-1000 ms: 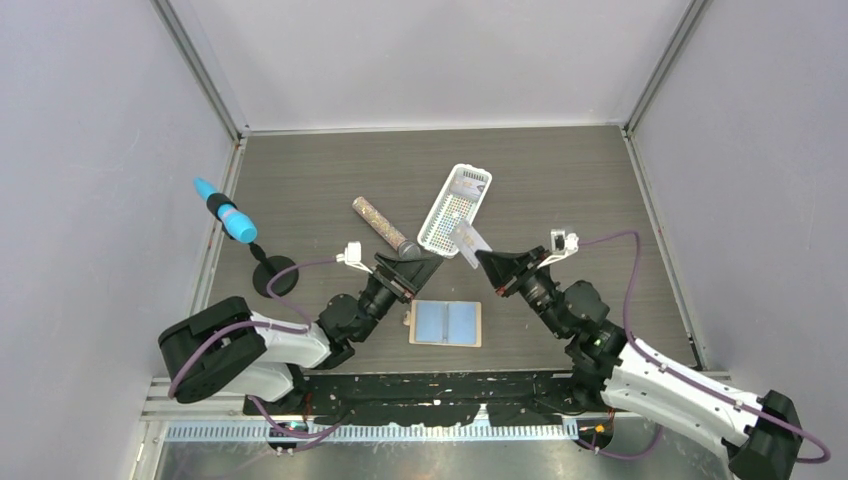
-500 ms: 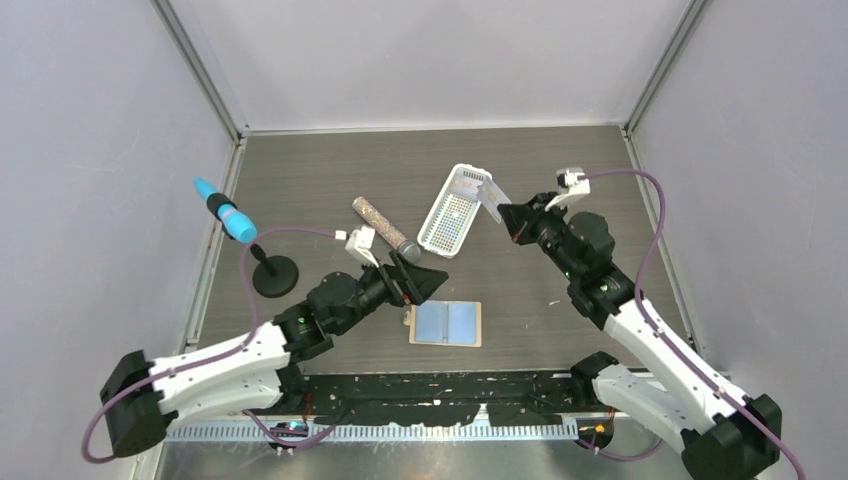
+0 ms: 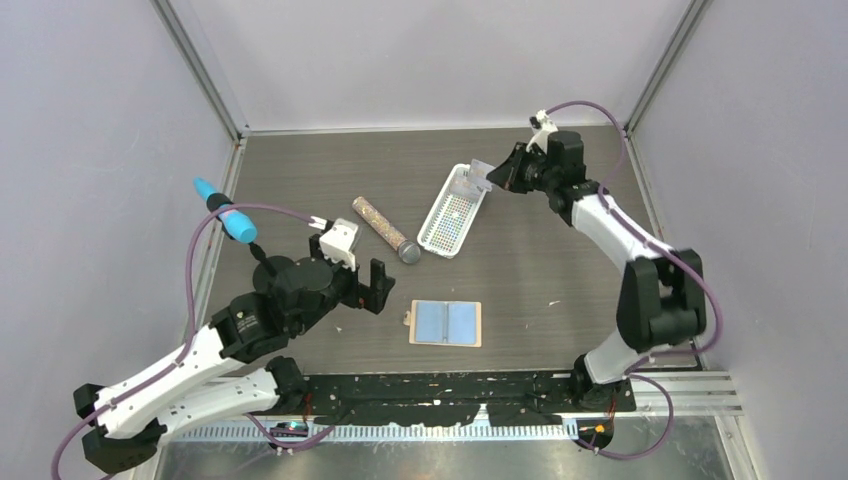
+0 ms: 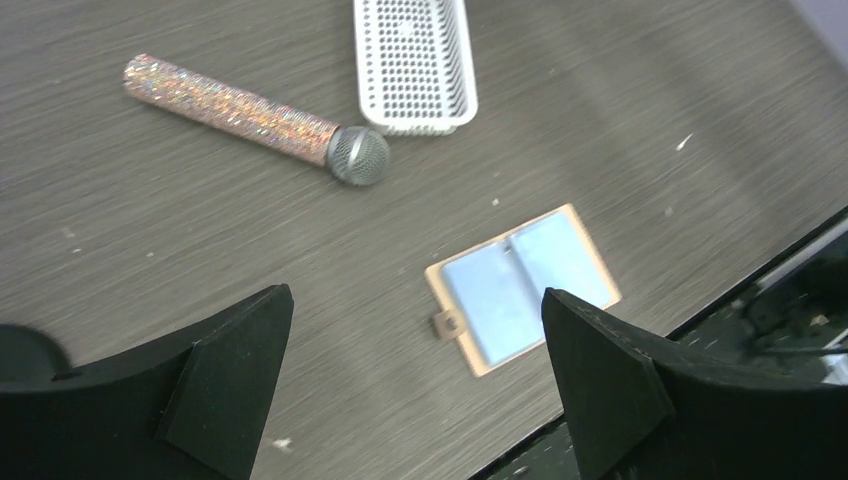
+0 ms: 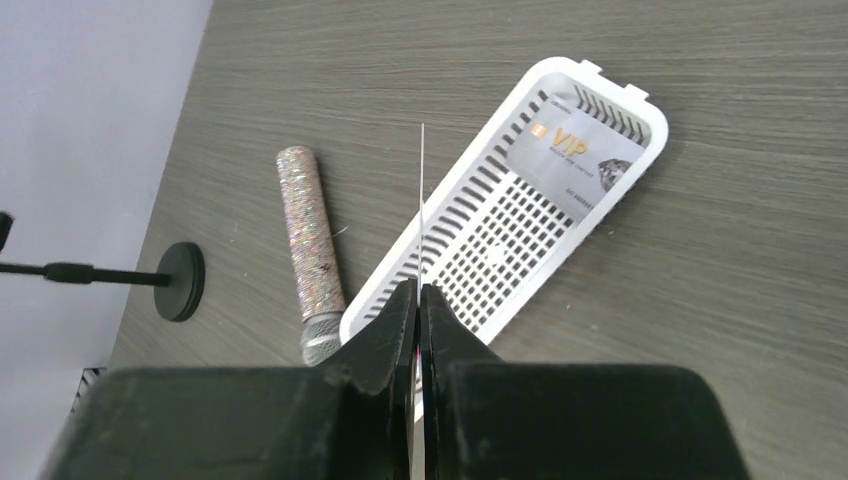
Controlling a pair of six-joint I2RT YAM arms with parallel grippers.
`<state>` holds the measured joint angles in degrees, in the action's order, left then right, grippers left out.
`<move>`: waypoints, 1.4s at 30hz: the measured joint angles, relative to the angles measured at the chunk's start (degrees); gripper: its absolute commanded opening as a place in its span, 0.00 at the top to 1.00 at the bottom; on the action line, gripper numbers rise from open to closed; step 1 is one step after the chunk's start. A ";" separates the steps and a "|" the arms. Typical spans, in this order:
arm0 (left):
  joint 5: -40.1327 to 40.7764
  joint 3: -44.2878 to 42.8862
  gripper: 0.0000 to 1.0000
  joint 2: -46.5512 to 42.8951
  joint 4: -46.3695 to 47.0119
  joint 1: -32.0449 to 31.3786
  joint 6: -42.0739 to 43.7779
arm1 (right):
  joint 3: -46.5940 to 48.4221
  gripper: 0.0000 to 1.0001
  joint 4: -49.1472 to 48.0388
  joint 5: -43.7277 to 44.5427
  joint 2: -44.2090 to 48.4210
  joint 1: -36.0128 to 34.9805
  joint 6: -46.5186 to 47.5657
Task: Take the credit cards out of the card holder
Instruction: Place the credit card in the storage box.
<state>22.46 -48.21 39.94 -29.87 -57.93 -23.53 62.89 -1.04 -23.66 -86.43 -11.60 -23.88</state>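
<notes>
Right arm: swung out from the near middle of the table, now stretched to the far right. Its right gripper (image 3: pixel 493 176), carrying the thin pale bluish-grey card (image 3: pixel 479 169), has gone from the near end of the white slotted plastic basket (image 3: pixel 441 226) up along it to the far end.

Left arm: drawn back leftward. Its left gripper (image 3: pixel 377 287) was close by the mesh head of the glittery tube-shaped microphone (image 3: pixel 383 229); now it sits nearer the table's front, left of the open tan card holder (image 3: pixel 446 323), apart from both.
</notes>
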 measured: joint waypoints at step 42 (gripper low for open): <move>4.98 2.64 0.00 -12.48 -16.94 0.33 13.92 | 32.50 0.85 13.53 -3.48 -39.10 2.45 -8.02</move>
<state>27.44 -45.56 27.46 -46.81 -57.60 -9.61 95.39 12.49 -27.14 -125.54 -9.15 -31.90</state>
